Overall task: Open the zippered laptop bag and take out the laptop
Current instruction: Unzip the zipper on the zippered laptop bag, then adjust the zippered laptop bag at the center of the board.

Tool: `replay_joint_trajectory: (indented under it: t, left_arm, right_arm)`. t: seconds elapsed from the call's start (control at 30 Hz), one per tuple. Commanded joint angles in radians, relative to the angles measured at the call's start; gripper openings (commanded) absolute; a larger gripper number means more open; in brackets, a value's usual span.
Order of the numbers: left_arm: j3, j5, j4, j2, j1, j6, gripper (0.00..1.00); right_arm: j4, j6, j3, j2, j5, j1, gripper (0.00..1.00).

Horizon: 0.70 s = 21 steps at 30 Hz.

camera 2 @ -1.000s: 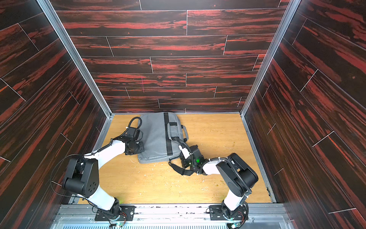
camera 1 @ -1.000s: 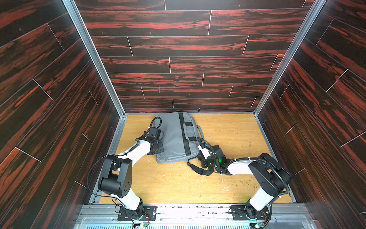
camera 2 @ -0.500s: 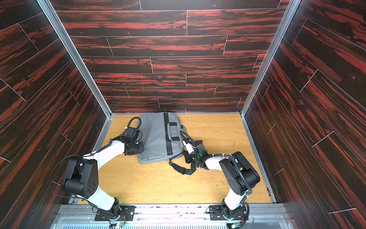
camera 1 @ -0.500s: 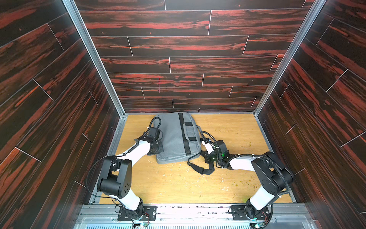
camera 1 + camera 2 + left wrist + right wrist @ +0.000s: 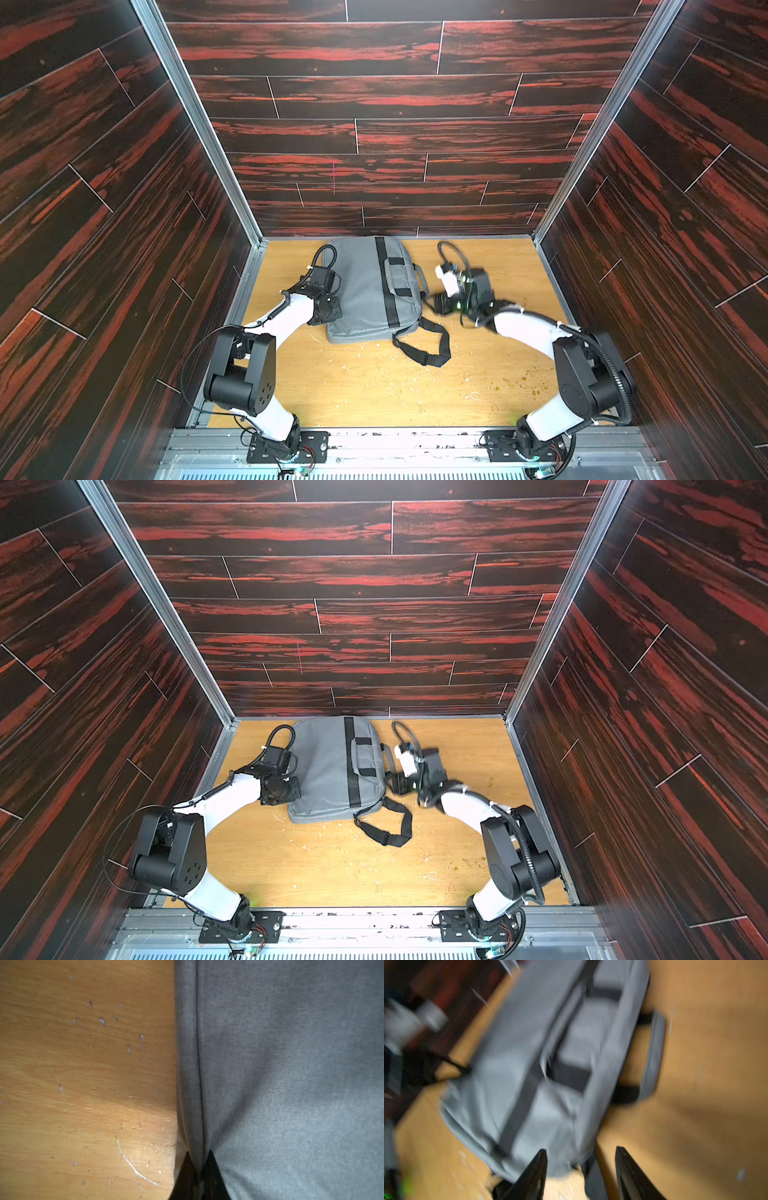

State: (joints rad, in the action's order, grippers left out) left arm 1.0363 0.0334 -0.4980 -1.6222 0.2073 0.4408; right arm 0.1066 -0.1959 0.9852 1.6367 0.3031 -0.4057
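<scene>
Nearest me, at the bottom of both top views, my two arm bases sit bolted to a metal rail [image 5: 407,440]. Past it spreads the light wooden desk [image 5: 374,395], scuffed and littered with pale chips and crumbs [image 5: 519,378]. My left wrist view shows a curved white scratch [image 5: 133,1165] in the wood. Dark, red-streaked plank walls [image 5: 395,124] box the desk in on three sides.

Just below centre frame, a black shoulder strap [image 5: 424,359] loops out over the desk from the near right corner of the zippered laptop bag [image 5: 361,291]. The bag lies flat at the middle of the desk's far end, its far edge close to the back wall. It is soft grey fabric with a black stripe [image 5: 384,282] running lengthwise and grey handles [image 5: 401,276] by its right edge.

My left hand [image 5: 199,1153] is clamped on a fold of fabric at the bag's left edge. My right hand [image 5: 581,1149], blurred, has its fingers apart and grips nothing, just beside the bag's right edge near the handles and strap.
</scene>
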Motion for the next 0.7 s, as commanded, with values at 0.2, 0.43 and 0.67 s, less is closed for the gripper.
replay_joint_trajectory:
  t: [0.2,0.43,0.67]
  left_arm:
    - [-0.010,0.010,-0.060,0.004,-0.009,0.004,0.00]
    - [-0.023,0.003,-0.048,0.001,-0.009,0.013,0.00]
    - [-0.032,-0.004,-0.038,-0.005,-0.009,0.013,0.00]
  right_arm:
    - [-0.241,-0.071,0.271,0.307,0.083,0.008,0.55]
    - [-0.230,-0.098,0.336,0.411,0.108,0.006,0.49]
    - [-0.153,-0.168,0.294,0.437,0.184,-0.002,0.33]
